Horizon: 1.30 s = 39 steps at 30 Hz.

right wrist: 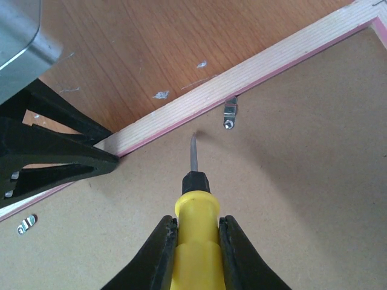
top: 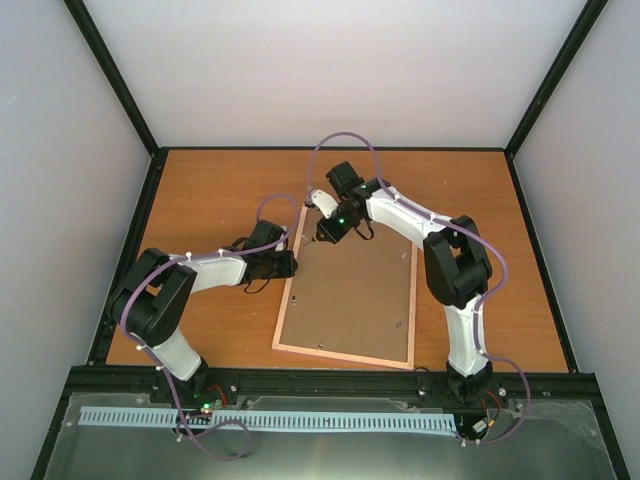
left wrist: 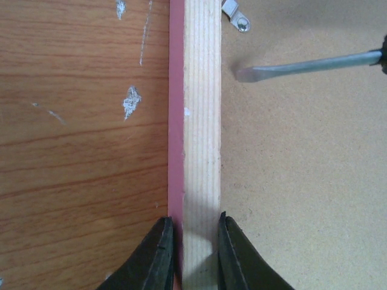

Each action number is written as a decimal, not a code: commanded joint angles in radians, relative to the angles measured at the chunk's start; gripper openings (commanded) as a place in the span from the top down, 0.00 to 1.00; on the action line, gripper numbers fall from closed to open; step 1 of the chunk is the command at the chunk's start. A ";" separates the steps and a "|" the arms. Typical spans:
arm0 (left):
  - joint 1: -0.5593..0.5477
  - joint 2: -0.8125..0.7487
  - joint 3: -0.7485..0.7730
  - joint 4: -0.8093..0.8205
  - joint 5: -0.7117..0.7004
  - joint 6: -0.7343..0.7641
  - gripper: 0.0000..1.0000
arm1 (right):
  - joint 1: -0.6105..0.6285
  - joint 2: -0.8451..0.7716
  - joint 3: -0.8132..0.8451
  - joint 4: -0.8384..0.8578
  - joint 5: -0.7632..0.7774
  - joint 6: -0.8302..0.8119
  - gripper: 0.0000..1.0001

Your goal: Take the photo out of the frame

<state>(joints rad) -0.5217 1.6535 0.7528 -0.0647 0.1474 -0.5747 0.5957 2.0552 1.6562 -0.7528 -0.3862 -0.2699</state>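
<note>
The pink frame (top: 345,355) lies face down on the table, with its pale wood edge up in the left wrist view (left wrist: 201,121) and the right wrist view (right wrist: 242,78). The brown backing board (top: 350,295) fills it and hides the photo. My left gripper (top: 290,262) is shut on the frame's left rail (left wrist: 196,232). My right gripper (top: 325,232) is shut on a yellow-handled screwdriver (right wrist: 196,208). The screwdriver blade (left wrist: 302,64) hovers over the board just short of a metal clip (right wrist: 230,112) by the rail.
A second metal clip (right wrist: 26,223) sits on the board (right wrist: 302,199) further along the same rail. The left gripper's black fingers (right wrist: 54,160) are close to the screwdriver tip. The wooden table (top: 220,190) is walled on three sides.
</note>
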 commanded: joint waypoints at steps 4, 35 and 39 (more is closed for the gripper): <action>0.004 0.045 -0.033 -0.064 0.059 -0.031 0.99 | 0.003 0.039 0.052 -0.016 0.029 0.033 0.97; 0.003 0.038 -0.072 -0.045 0.072 -0.044 0.99 | 0.001 0.056 0.040 -0.024 0.291 0.073 0.97; 0.003 0.043 -0.073 -0.041 0.070 -0.042 0.99 | -0.014 -0.029 -0.031 0.003 0.370 0.093 0.97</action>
<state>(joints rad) -0.5167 1.6474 0.7261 -0.0204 0.1616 -0.5793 0.6132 2.0804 1.6878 -0.7219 -0.2497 -0.2062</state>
